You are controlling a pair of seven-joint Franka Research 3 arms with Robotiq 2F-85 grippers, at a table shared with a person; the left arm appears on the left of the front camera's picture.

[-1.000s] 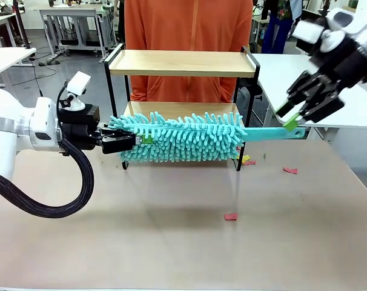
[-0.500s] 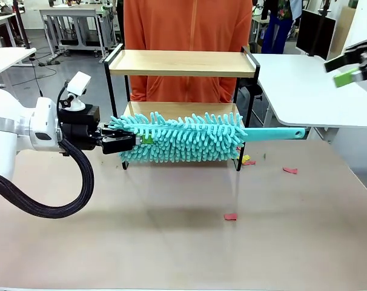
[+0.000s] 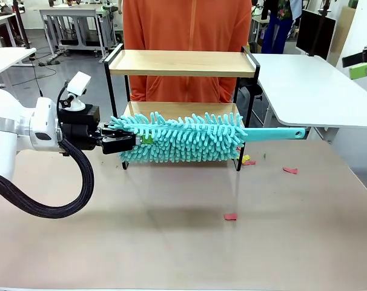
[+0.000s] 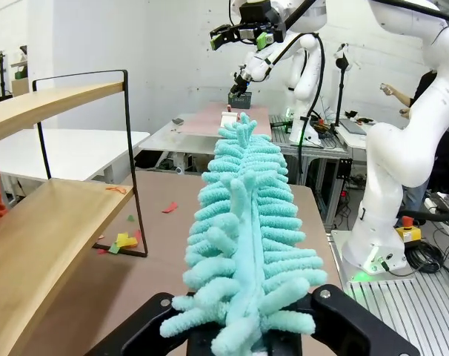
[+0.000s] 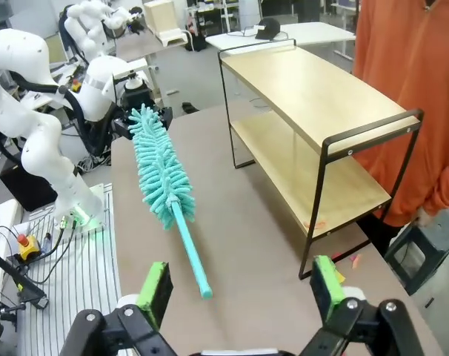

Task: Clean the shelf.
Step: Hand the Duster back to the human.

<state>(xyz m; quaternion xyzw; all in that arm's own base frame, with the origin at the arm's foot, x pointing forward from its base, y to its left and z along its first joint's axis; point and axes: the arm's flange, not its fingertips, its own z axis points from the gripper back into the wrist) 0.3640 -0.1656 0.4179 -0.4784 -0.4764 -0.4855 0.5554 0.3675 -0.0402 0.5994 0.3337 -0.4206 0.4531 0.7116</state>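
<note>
The shelf (image 3: pixel 182 62) stands at the table's far side, with two wooden boards in a black frame. A teal fluffy duster (image 3: pixel 183 138) lies level in front of its lower board, handle pointing right. My left gripper (image 3: pixel 120 140) is shut on the duster's fluffy left end. In the left wrist view the duster (image 4: pixel 247 222) runs away from my left gripper (image 4: pixel 243 334), beside the lower board (image 4: pixel 47 245). My right gripper (image 3: pixel 360 63) is high at the right edge, clear of the handle. In the right wrist view my right gripper (image 5: pixel 239 293) is open, above the duster (image 5: pixel 158 167) and shelf (image 5: pixel 313 96).
A person in an orange top (image 3: pixel 186 24) stands right behind the shelf. Small red and yellow paper scraps (image 3: pixel 231 216) (image 3: pixel 290 170) (image 3: pixel 247 160) lie on the brown table. A white table (image 3: pixel 298 85) is at the right rear.
My right gripper has let go of the handle's end, opened, and pulled up and away to the right edge. The duster and the left arm have stayed put.
</note>
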